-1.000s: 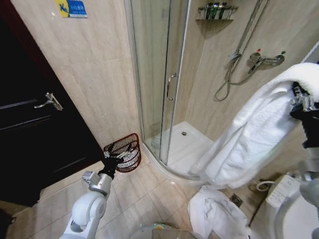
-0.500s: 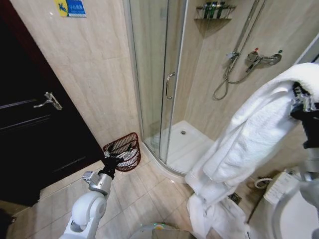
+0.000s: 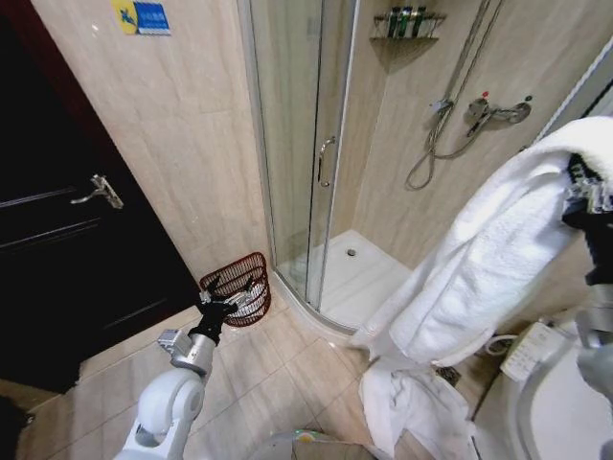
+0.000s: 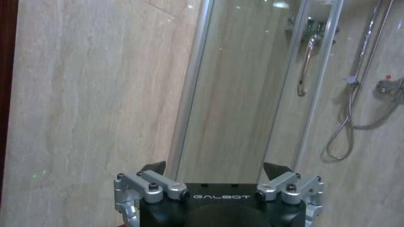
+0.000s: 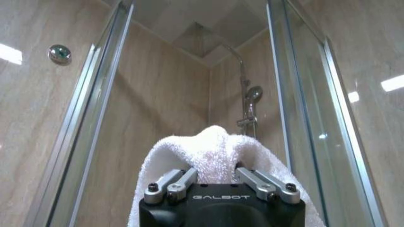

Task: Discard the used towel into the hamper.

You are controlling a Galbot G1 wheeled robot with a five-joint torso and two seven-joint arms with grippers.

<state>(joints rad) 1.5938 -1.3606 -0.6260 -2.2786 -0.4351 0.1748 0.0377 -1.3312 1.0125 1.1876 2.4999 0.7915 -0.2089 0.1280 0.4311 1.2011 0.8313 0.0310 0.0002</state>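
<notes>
High on the right, the right end effector [image 3: 584,196] is clamped on a large white towel [image 3: 479,268], whose lower end reaches a heap on the tiled floor [image 3: 287,369]. The left end effector [image 3: 228,292] hangs low with its fingers apart, just before the wire hamper [image 3: 235,287], which stands against the wall beside the shower enclosure [image 3: 306,144].
</notes>
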